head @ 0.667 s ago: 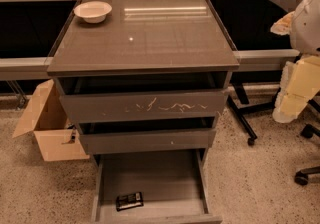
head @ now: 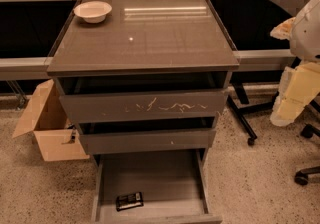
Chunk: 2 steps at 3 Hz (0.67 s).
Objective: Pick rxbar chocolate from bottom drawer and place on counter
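Black rxbar chocolate [head: 129, 201] in open bottom drawer [head: 150, 173]; gripper [head: 294, 97], seemingly, far right.

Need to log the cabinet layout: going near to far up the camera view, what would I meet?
rxbar chocolate in the bottom drawer → narrow middle drawer → scratched drawer front → counter → bowl. The tool sits apart at the right edge.

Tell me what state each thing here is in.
bottom drawer: pulled open.
rxbar chocolate: lying flat inside it, front left.
middle drawer: looks slightly ajar.
top drawer: looks slightly ajar, front scratched.
bowl: upright on the counter, back left.
cardboard box: flaps open, on the floor.
end effector: right edge, beside the counter, off the packet.
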Tool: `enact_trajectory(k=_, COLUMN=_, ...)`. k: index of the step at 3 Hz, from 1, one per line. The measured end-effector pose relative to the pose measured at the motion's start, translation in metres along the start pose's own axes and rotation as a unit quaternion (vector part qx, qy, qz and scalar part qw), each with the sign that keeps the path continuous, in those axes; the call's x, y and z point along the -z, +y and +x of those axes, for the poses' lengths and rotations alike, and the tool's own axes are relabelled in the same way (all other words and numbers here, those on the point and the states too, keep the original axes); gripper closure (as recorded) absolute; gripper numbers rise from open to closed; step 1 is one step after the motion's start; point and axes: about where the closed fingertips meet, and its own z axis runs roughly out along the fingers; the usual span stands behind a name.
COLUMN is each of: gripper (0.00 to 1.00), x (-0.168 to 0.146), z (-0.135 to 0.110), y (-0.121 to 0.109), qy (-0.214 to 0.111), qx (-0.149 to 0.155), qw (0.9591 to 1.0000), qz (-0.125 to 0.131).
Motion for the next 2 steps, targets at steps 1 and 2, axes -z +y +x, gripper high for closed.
enact_trajectory(k=1, gripper=0.0, x=-0.034, z=-0.002, y=0.007, qy=-0.037, qx=0.012, qw=0.9992, qz=-0.009)
enact_trajectory(k=2, gripper=0.0, x=-0.086, z=-0.017, y=0.012, qy=-0.114, qx=0.034, qw=0.9928, qz=-0.015)
